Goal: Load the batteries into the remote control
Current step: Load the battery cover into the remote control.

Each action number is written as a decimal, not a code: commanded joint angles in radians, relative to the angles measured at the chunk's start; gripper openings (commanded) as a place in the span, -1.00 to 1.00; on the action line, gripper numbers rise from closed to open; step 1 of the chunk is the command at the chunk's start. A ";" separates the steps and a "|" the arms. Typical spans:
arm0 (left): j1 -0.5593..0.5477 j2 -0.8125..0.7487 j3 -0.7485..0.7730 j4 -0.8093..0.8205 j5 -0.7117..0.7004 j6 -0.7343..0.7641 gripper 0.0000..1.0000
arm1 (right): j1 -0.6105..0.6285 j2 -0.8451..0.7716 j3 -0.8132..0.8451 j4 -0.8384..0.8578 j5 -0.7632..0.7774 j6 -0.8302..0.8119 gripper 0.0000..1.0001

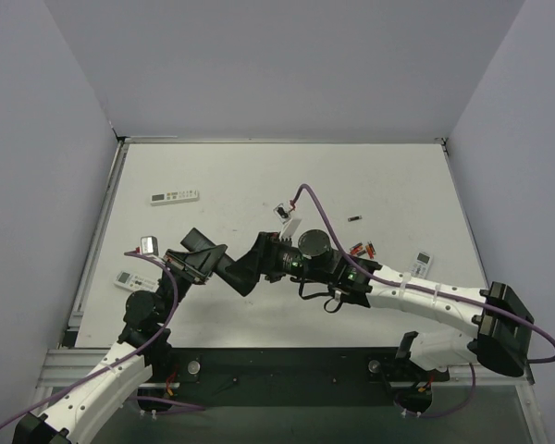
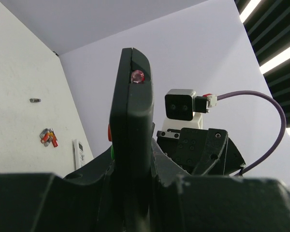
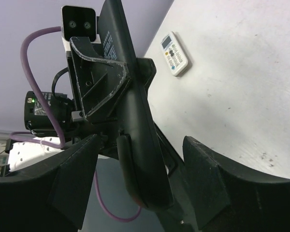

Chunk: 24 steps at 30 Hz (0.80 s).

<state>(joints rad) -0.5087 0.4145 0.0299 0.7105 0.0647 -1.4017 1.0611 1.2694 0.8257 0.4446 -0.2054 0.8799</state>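
While held edge-on, remote control (image 2: 130, 121): looked slim, black, red lens at 12 o'clock.
Left gripper (image 2: 130, 179): was clamped on it.
Right gripper (image 3: 142, 164): fingers stood apart.

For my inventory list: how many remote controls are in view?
4. The black remote is held in the left tool; the long white remote lies at the far left; one small white remote lies near the left edge, the other small remote near the right edge.

The remote control (image 2: 131, 135) shows only its edge, its lower end buried in the left gripper (image 2: 130, 193). The batteries (image 2: 48, 137), at nine o'clock from it, are too small to count.
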 commanded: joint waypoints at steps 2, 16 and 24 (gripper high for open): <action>0.006 -0.005 -0.056 0.107 0.007 0.006 -1.00 | -0.024 0.036 -0.022 0.129 -0.104 0.091 0.19; 0.006 -0.005 -0.056 0.176 0.009 0.010 -1.00 | -0.039 0.085 -0.036 0.103 -0.158 0.111 -0.64; 0.006 0.017 -0.036 0.245 0.050 0.056 -1.00 | -0.046 0.119 -0.010 -0.064 -0.117 0.065 -0.82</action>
<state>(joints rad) -0.5060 0.4358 0.0273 0.7643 0.0799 -1.3941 1.0214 1.3388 0.8120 0.5373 -0.3683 0.9733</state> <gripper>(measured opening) 0.281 0.320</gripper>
